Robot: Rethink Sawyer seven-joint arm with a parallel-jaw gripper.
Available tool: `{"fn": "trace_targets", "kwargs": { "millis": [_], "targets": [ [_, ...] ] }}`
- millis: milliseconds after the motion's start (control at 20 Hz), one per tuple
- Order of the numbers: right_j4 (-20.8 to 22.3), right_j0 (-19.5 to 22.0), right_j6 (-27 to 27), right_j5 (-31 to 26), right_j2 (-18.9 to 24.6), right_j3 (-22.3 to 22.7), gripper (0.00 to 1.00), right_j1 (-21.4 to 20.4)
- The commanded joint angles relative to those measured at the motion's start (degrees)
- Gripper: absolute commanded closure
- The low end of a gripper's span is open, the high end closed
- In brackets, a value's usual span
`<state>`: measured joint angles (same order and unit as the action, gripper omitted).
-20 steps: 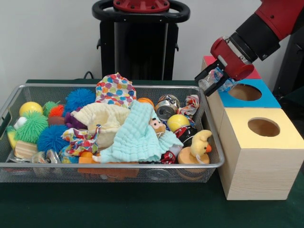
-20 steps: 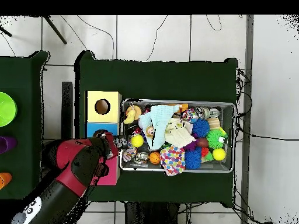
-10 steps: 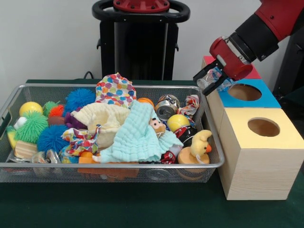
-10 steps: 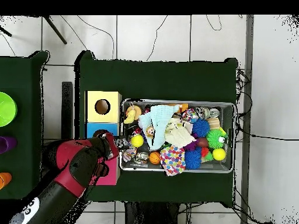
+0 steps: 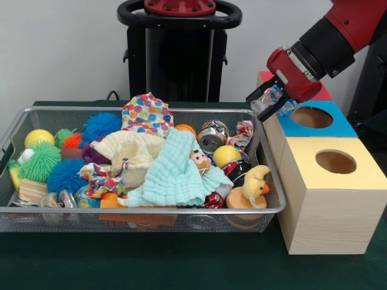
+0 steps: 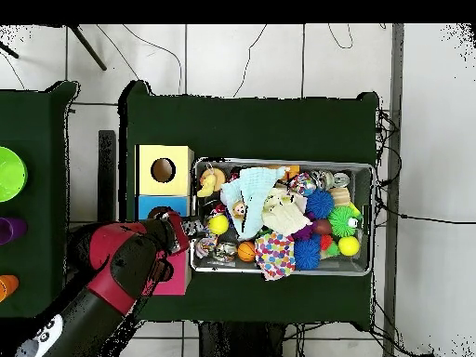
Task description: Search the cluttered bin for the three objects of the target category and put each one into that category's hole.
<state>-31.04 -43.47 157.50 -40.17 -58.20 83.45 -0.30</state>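
One clear plastic bottle [image 5: 273,99] is pinched between the fingers of the gripper [image 5: 270,103], above the bin's [image 5: 151,212] corner and beside the blue box [image 5: 338,125] with its hole [image 5: 311,117]. It looks light, thin and slippery, so a hold across its dented middle seems safest. A can [image 5: 211,139] lies in the bin beside a yellow ball [image 5: 226,154], partly under cloths [image 5: 172,172].

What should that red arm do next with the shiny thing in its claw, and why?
Probably carry it sideways over the blue box's hole and let go. The claw grips a clear plastic bottle just beside the blue box, at the bin's corner, not yet above the opening.
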Motion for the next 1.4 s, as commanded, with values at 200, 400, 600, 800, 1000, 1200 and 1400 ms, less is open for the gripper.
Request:
{"fn": "trace_targets", "kwargs": {
  "millis": [200,400,600,800,1000,1200,1400],
  "targets": [
    [-3.2,0.6,18.1,-3.5,4.4,-3.0,1.0,2.9],
    [-3.3,0.4,18.6,-3.8,4.4,-3.2,1.0,3.2],
    [-3.5,0.2,18.9,-4.0,4.2,-3.4,1.0,3.4],
    [-3.6,0.1,19.0,-4.3,4.1,-3.4,1.0,3.5],
    [-3.9,0.0,19.3,-4.4,3.9,-3.6,1.0,3.7],
    [-4.3,-0.1,19.5,-4.9,3.6,-3.8,1.0,4.0],
    [-4.8,-0.2,19.8,-5.6,3.2,-4.3,1.0,4.4]
  ]
}}
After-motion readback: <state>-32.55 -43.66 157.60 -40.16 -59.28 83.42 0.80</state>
